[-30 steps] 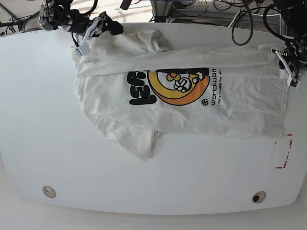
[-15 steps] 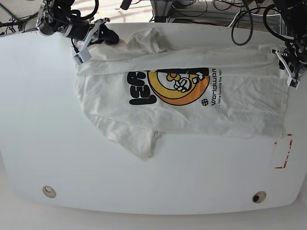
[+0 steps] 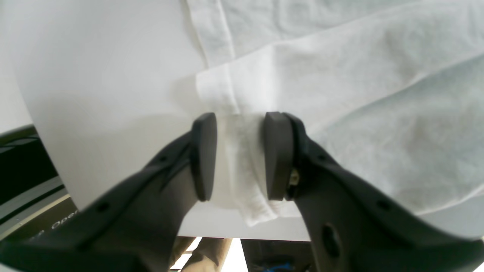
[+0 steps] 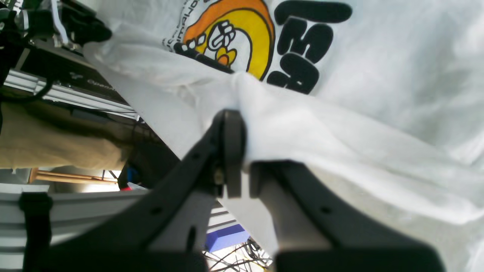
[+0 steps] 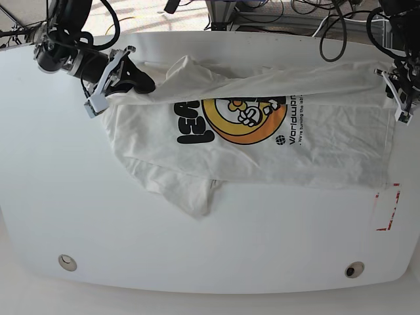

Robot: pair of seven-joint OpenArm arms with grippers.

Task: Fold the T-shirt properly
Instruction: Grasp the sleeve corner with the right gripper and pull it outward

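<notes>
The white T-shirt [image 5: 315,144] lies on the white table [image 5: 59,184], with its orange-and-black graphic [image 5: 243,118] and black lettering facing up. Its far edge is folded over and stretched as a raised band between both grippers. My right gripper [image 5: 146,85] is shut on the band's left end; the right wrist view shows its jaws pinching cloth [image 4: 242,166] above the graphic [image 4: 234,34]. My left gripper [image 5: 396,92] is open at the right end; the left wrist view shows loose cloth and bare table between its pads. A sleeve [image 5: 190,193] sticks out towards the front.
A red-marked rectangle [image 5: 387,207] sits at the table's right edge. Two round holes [image 5: 67,262] [image 5: 354,270] lie near the front edge. Cables and metal frames [image 5: 262,13] stand behind the table's far edge.
My right gripper has moved towards the front and left with the fold's end, lifting the folded band and covering slightly more of the graphic. The left gripper has barely moved.
</notes>
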